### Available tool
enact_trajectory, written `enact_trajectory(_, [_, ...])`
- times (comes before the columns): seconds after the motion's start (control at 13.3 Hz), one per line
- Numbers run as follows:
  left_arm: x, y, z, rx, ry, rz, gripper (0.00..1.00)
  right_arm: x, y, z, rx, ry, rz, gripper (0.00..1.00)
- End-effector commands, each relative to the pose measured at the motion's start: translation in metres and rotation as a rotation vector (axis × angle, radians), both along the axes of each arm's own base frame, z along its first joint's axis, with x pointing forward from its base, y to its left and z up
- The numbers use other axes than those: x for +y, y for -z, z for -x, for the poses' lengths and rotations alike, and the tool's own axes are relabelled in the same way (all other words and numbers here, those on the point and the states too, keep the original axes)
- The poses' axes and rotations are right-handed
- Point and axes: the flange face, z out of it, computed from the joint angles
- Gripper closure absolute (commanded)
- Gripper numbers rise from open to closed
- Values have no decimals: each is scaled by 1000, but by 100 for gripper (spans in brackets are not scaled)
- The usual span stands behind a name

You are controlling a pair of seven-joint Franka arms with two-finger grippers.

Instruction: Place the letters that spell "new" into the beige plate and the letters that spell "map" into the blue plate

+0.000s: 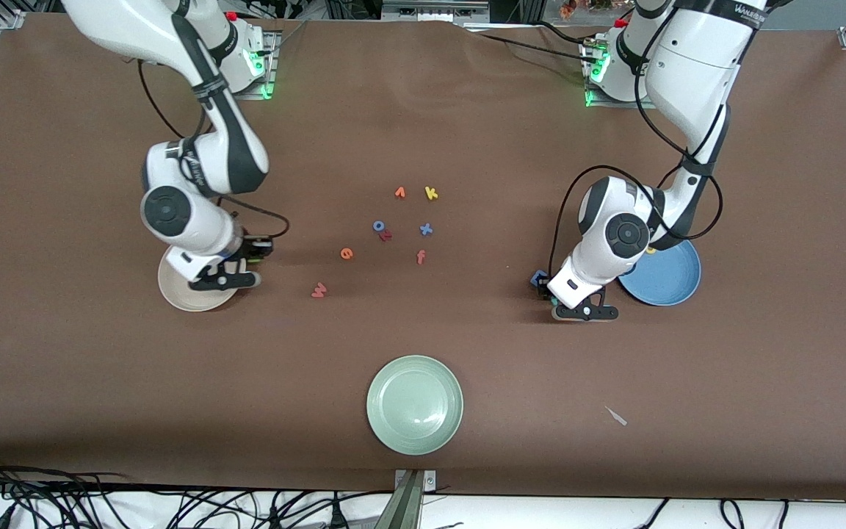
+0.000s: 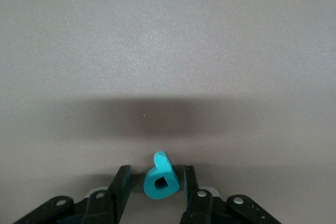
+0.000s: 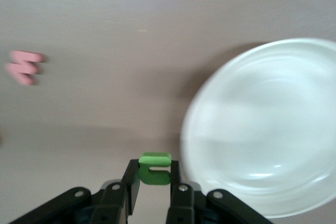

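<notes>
Brown surface (image 1: 467, 110), carrying three plates and scattered foam letters.

- Right gripper (image 3: 155, 182): jaws clamped on the green n (image 3: 155, 169), held just beside the rim of the beige plate (image 1: 173, 290) at the right arm's end of the surface.
- Left gripper (image 2: 156, 190): low over the bare surface just beside the blue plate (image 1: 669, 283); jaws narrow, the teal p (image 2: 160, 179) standing between them, a small gap at each finger.
- Blue m (image 1: 538, 278): on the surface just beside the left gripper.
- Yellow a (image 1: 651, 250): only a sliver shows at the blue plate's rim, under the left arm.
- Red-pink w (image 1: 319, 290): on the surface, near the right gripper's jaws.
- Orange e (image 1: 346, 253): well apart from both sets of jaws, toward the middle.
- Middle cluster: orange v-shaped letter (image 1: 400, 192), yellow k (image 1: 431, 193), blue o (image 1: 379, 226), blue x (image 1: 426, 229), red-pink f (image 1: 420, 256).
- Pale green plate (image 1: 414, 404): nearest the front camera, well apart from both sets of jaws.
</notes>
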Motion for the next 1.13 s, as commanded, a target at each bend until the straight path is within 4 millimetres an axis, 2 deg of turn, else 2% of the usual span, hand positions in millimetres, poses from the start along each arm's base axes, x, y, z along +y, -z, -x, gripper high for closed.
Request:
enact_trajectory(0.0, [-2, 3, -1, -2, -2, -3, 73, -37, 0, -5, 16, -82, -2, 73])
enact_trajectory(0.23, [-1, 4, 0, 0, 1, -6, 83, -66, 5, -12, 5, -75, -5, 70])
enact_trajectory(0.3, [0, 3, -1, -2, 0, -6, 84, -76, 6, -14, 4, -58, -3, 53])
enact_trajectory(0.38, [2, 1, -2, -3, 1, -9, 84, -79, 6, -15, 2, -46, -5, 17])
enact_trajectory(0.45, [3, -3, -3, -3, 1, -10, 84, -77, 4, -17, -3, -28, -6, 0])
enact_trajectory(0.6, [11, -24, -3, 7, -7, -11, 84, -65, -4, -22, -17, 67, -32, 0])
enact_trajectory(0.68, [23, -41, -5, 18, -22, -13, 84, -56, -8, -25, -28, 121, -35, 0])
enact_trajectory(0.9, [93, -85, 4, 62, 1, -27, 83, -1, -11, -27, -39, 307, -33, 0])
enact_trajectory(1.05, [150, -97, 24, 68, 35, -24, 83, 39, -8, -32, -44, 461, -32, 0])
